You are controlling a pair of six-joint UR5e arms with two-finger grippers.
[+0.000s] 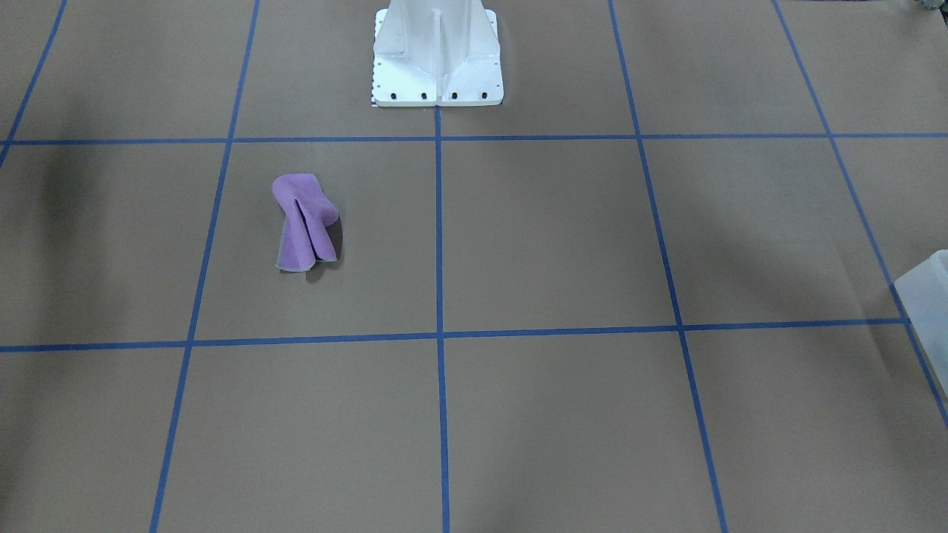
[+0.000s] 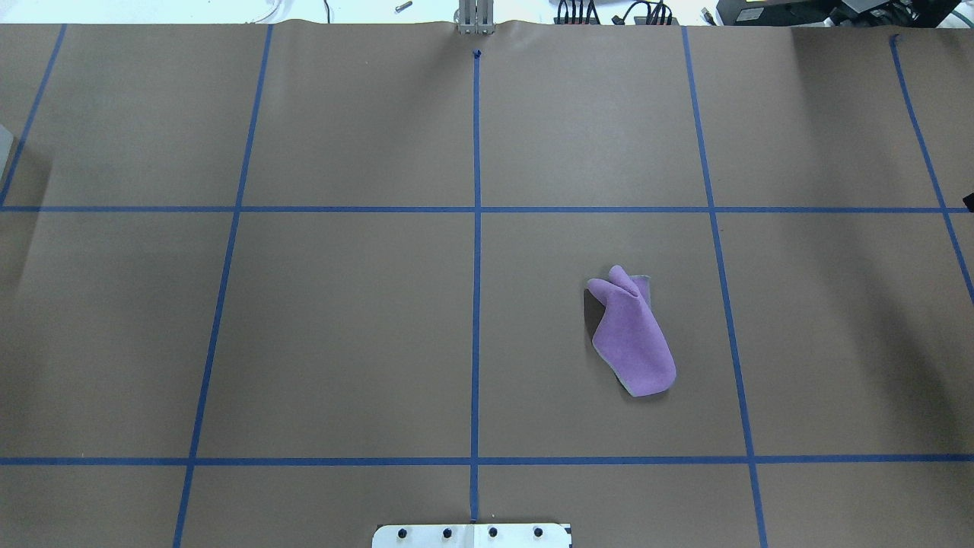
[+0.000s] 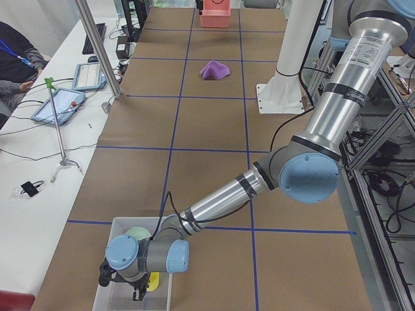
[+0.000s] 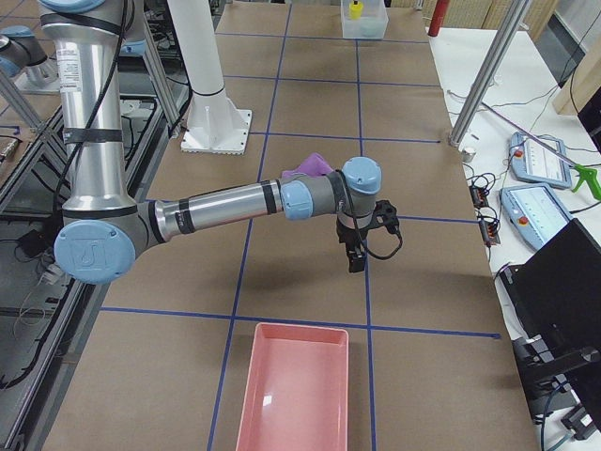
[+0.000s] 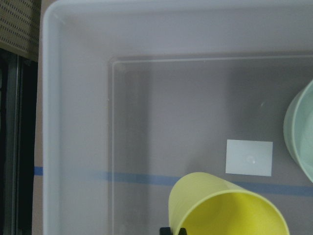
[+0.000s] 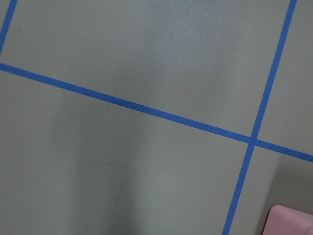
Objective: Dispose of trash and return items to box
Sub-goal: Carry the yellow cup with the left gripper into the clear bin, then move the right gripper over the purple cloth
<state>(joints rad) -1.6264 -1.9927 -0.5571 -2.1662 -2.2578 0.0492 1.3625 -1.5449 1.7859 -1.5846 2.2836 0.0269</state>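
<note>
One translucent box (image 5: 73,122) at the table's (image 2: 342,320) left end holds a yellow cup (image 5: 225,205) and a pale green bowl (image 5: 301,132), with the left claw (image 3: 123,285) above it and the right claw (image 4: 357,256) near a purple cloth (image 2: 635,335), though I cannot tell either claw's spread.

Two arms, both stretched out low

The left arm (image 3: 220,197) slants to the frame's lower left, left gripper (image 3: 123,283) pointing down; the right arm (image 4: 225,205) lies level across mid-frame, right gripper (image 4: 357,256) pointing down (finger gaps unreadable).
</note>
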